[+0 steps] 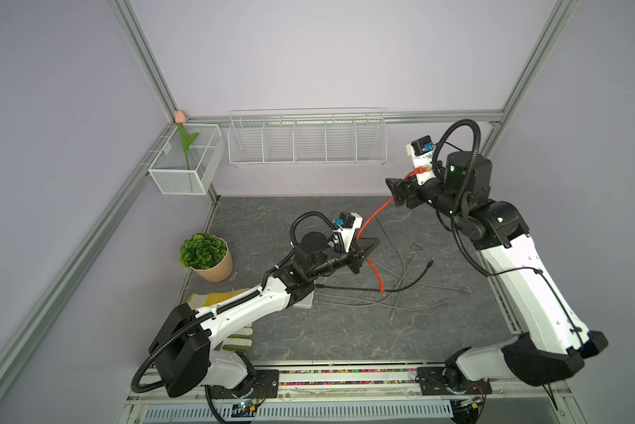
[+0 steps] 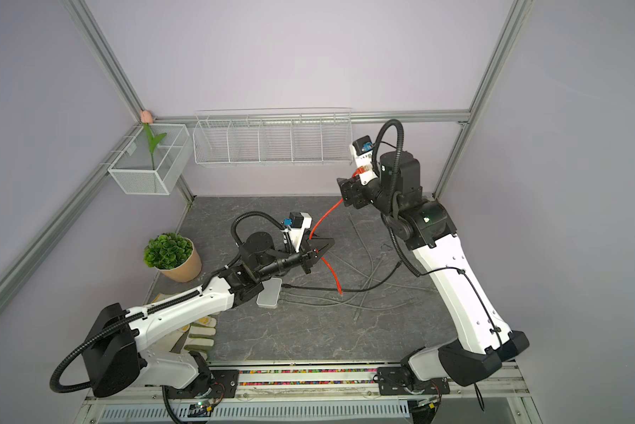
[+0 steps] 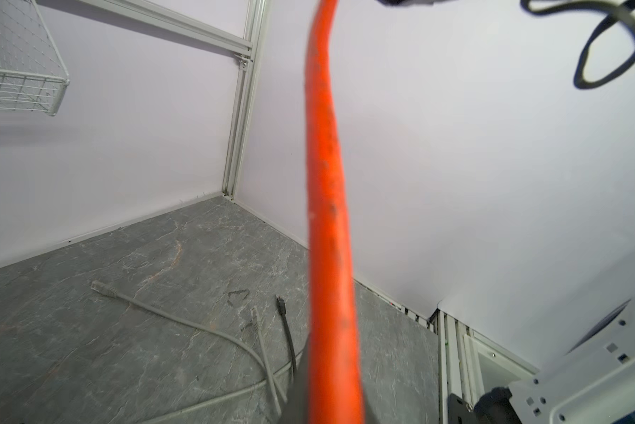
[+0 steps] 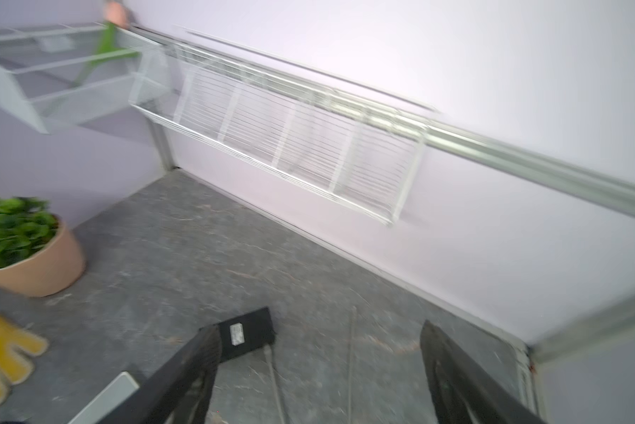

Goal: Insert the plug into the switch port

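The left pincer (image 1: 364, 252) is clamped on the orange cable (image 1: 373, 216) mid-length, probably to control the slack. Its plug (image 1: 383, 292) hangs in the air at five o'clock from it, and the switch (image 2: 270, 292) is at seven. The right pincer (image 1: 396, 191), at one o'clock, gapes empty.

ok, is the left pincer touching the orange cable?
Touching. Left wrist view: the orange cable runs out from between the fingers of the shut left pincer.
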### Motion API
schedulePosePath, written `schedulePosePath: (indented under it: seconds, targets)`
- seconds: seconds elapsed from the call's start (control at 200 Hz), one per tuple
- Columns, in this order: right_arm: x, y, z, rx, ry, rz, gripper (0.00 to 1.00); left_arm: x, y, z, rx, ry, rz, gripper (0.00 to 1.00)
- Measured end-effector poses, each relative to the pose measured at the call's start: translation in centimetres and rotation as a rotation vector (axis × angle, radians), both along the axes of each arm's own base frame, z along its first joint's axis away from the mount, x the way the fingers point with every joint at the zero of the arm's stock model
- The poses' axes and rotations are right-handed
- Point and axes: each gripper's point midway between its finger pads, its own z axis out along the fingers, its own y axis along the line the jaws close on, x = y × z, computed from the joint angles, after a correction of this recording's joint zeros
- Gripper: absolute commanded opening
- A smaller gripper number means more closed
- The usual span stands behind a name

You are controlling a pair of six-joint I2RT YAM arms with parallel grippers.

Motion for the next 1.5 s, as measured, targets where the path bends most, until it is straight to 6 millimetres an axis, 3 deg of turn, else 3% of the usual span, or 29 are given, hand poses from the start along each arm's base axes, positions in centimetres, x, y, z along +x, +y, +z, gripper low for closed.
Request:
schedulePosePath:
  seconds: [0.135, 0.29, 0.425, 0.5, 0.57, 0.78, 0.92, 1.09, 1.15, 1.235, 1.3, 1.36, 1.425, 1.5]
  targets:
    - [-2.1, -3.4, -3.2, 0.002, 0.013, -0.112, 0.88, -0.1, -0.1, -0.5, 0.124, 0.014, -0.008, 0.0]
    - [-5.5, -5.9, -6.2, 0.008, -0.009, -0.138, 0.88, 0.3, -1.0, -2.9, 0.285, 0.081, -0.038, 0.0]
    - [-8.0, -6.2, -10.5, -0.013, 0.002, -0.074, 0.89, 1.5, -1.9, -5.9, 0.412, 0.177, -0.073, 0.0]
    - [-8.8, -5.5, -13.0, -0.03, 0.038, -0.017, 0.92, 2.2, -1.8, -7.5, 0.468, 0.24, -0.088, 0.0]
    - [-9.4, -4.3, -14.1, -0.045, 0.067, 0.046, 0.93, 2.9, -1.3, -8.6, 0.503, 0.303, -0.102, 0.0]
    - [-10.8, -2.3, -12.9, -0.178, 0.026, 0.088, 0.91, 4.0, 0.5, -9.3, 0.531, 0.41, -0.124, 0.0]
    - [-12.2, 0.4, -12.1, -0.384, -0.055, 0.092, 0.89, 4.6, 0.9, -9.5, 0.514, 0.453, -0.15, 0.0]
    - [-14.3, 3.4, -12.5, -0.665, -0.104, 0.1, 0.91, 7.1, 2.6, -11.9, 0.501, 0.562, -0.152, 0.0]
    - [-15.6, 3.8, -12.1, -0.716, -0.113, 0.138, 0.97, 6.5, 2.6, -11.7, 0.486, 0.581, -0.195, 0.0]
    - [-18.6, 5.3, -10.2, -0.692, -0.133, 0.278, 0.97, 4.8, 1.8, -10.6, 0.477, 0.578, -0.247, 0.0]
    - [-23.0, 7.7, -8.3, -0.582, -0.161, 0.534, 0.97, 7.3, 2.2, -10.7, 0.491, 0.568, -0.156, 0.0]
    - [-26.2, 8.6, -7.1, -0.503, -0.164, 0.725, 0.97, 10.7, 3.5, -11.7, 0.509, 0.58, -0.053, 0.0]
    - [-28.1, 8.8, -6.3, -0.461, -0.155, 0.851, 0.95, 13.5, 5.2, -13.7, 0.541, 0.61, 0.046, 0.0]
    - [-29.2, 9.0, -5.8, -0.442, -0.162, 0.915, 0.92, 14.6, 6.7, -15.8, 0.592, 0.65, 0.11, 0.0]
